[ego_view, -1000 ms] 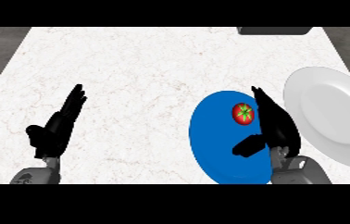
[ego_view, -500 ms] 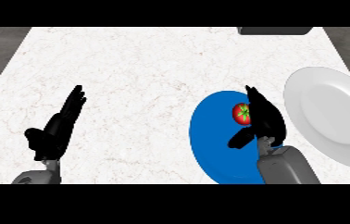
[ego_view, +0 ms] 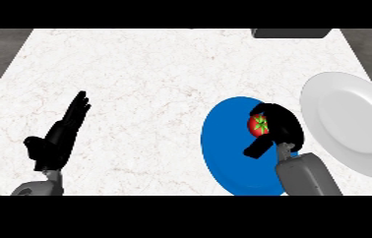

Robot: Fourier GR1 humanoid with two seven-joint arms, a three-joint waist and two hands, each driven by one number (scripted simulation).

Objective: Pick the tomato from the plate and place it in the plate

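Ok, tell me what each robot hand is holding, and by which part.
The right robot hand curls round the tomato from its right side, over the blue plate. The left robot hand holds nothing, open at the left.

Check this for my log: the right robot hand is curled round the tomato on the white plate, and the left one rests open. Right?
Not quite. The head view shows the right robot hand curled round the tomato on the blue plate, not the white plate, which lies beside it. The left robot hand does rest open.
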